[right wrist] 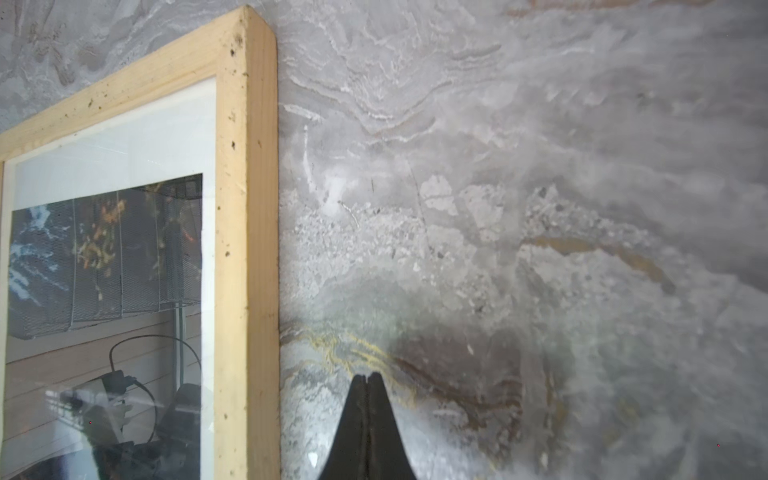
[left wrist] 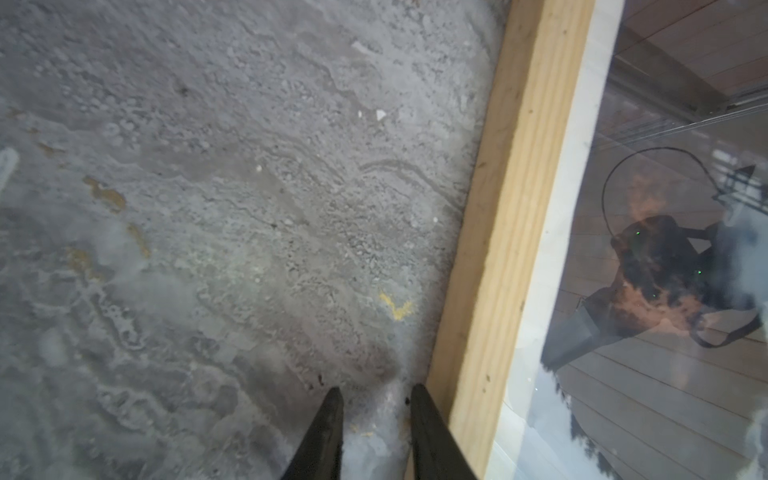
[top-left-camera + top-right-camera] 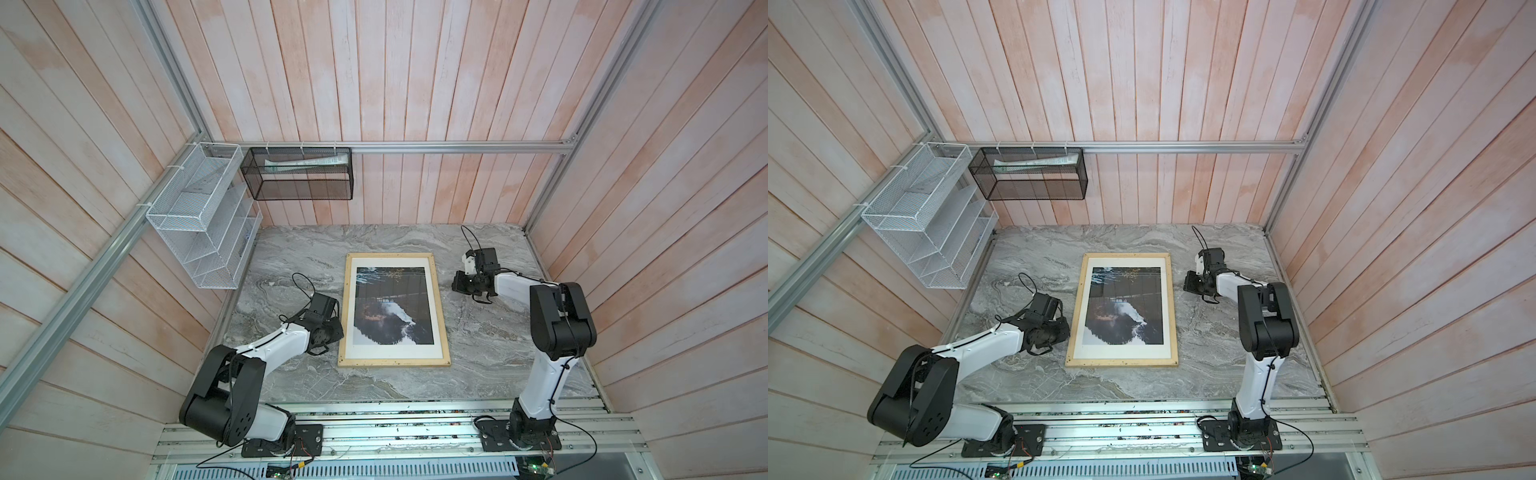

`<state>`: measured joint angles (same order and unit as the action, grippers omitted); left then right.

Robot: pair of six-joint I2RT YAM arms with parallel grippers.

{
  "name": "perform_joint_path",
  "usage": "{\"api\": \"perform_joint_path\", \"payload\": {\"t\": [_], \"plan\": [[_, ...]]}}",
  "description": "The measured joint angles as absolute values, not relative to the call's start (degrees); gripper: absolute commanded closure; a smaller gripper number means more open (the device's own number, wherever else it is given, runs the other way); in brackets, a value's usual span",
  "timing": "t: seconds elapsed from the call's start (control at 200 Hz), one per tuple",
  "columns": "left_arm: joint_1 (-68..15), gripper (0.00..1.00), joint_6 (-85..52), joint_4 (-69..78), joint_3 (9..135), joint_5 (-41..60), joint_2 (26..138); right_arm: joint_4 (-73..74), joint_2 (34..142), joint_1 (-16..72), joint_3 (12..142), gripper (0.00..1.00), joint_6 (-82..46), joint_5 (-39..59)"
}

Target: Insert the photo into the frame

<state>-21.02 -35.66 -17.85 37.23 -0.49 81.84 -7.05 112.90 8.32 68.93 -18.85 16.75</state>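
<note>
Photo (image 3: 392,307) sits inside the frame (image 3: 394,362) on the worktop (image 3: 498,353); our left claw (image 2: 376,390) narrowly parted, right claw (image 1: 365,378) pinched shut, both empty. We judge more than retreat remains.

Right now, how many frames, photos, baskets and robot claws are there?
Frames: 1, the frame, pale wood.
Photos: 1, the photo, inside the frame.
Baskets: 2, the white basket and the black basket, both hung on the walls.
Claws: 2, the left gripper and the right gripper.
Total: 6
</note>
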Motion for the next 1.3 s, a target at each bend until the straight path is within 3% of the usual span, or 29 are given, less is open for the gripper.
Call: {"api": "perform_joint_path", "payload": {"t": [0.25, 0.775, 1.295], "plan": [[-23.6, 0.73, -37.2, -17.6, 36.8, -1.7, 81.8, -7.6, 118.9, 9.5, 76.0, 0.98, -18.8, 17.0], [-36.8, 0.75, -43.0, -16.3, 37.7, -3.5, 84.2, -11.8, 130.0, 14.0, 93.7, 0.98, -17.9, 16.3], [-45.1, 0.77, -46.5, -11.5, 42.6, -2.7, 91.0, -17.1, 142.8, 26.4, 116.2, 0.98, -19.1, 18.7]]}}
